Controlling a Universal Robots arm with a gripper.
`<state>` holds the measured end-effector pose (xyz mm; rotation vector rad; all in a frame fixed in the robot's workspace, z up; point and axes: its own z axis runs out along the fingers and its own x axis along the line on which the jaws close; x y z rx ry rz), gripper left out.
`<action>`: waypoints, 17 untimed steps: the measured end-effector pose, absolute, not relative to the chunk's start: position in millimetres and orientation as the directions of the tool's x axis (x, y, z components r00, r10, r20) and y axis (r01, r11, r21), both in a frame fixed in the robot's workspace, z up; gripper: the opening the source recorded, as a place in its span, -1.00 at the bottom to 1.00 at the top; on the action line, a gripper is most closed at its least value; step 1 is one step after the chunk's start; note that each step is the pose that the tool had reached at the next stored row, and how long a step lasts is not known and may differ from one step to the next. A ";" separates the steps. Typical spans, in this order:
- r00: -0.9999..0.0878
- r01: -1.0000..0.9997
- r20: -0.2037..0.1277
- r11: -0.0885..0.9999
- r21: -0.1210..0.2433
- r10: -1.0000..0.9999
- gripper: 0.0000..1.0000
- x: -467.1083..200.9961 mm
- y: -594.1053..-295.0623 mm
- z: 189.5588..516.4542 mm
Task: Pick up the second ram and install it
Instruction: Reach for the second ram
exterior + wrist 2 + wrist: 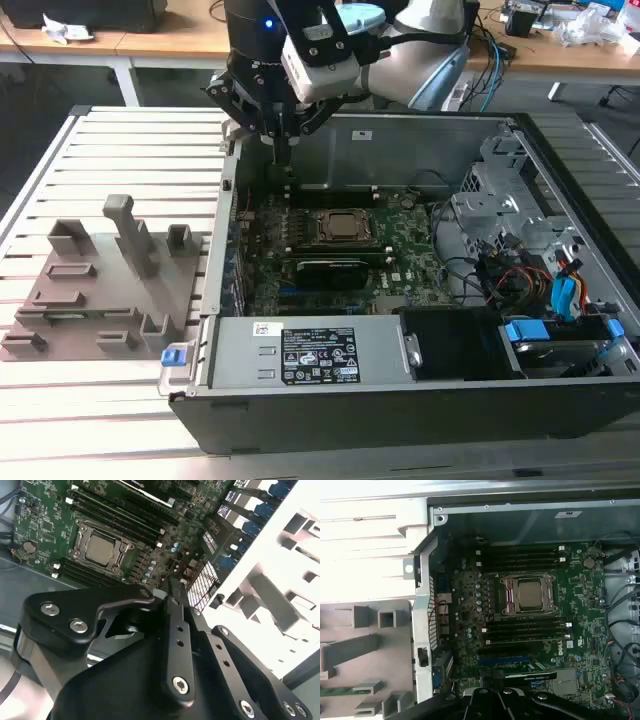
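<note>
One arm (420, 50) hangs over an open computer case (400, 425) that lies on a slatted desk (130, 140). Reading the exterior view as a clock face, the case spreads from the centre out to three o'clock. A grey fixture (100, 290) of slots and posts sits at nine o'clock, just beside the case's side wall.

The hand (285, 158) is at about eleven o'clock from the processor socket (340, 228). It is over the far corner of the motherboard (410, 250) and close to the case's rear wall. Its tips do not touch the board. In the second wrist view its fingers (174, 615) are clenched tip to tip and point toward the board's edge.

The second ram (335, 691) shows in the first wrist view as a thin green strip lying in a slot of the grey fixture. It is outside the case and well apart from the hand.

On the motherboard, long dark memory slots (525, 630) with white end clips run along two opposite sides of the socket. In the exterior view a black card (330, 268) with a green edge stands at six o'clock from the socket, just beside the nearer slots.

A power supply (310, 355) with a label sticker fills the near side of the case at six o'clock, with a blue latch (175, 355) at its nine o'clock end. A metal drive cage (500, 200) and a tangle of cables (520, 280) occupy the three o'clock end of the case.
</note>
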<state>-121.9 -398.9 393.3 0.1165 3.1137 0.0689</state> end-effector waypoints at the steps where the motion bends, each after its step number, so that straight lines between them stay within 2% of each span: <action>1: -0.997 0.074 -0.023 0.996 0.045 0.075 -0.79 -130.8 -398.8 393.3; 3: -0.997 0.074 -0.024 0.996 0.045 0.075 -0.79 -155.7 -398.9 393.3; 17: -0.997 0.074 -0.024 0.996 0.045 0.075 -0.79 -210.6 -398.9 392.8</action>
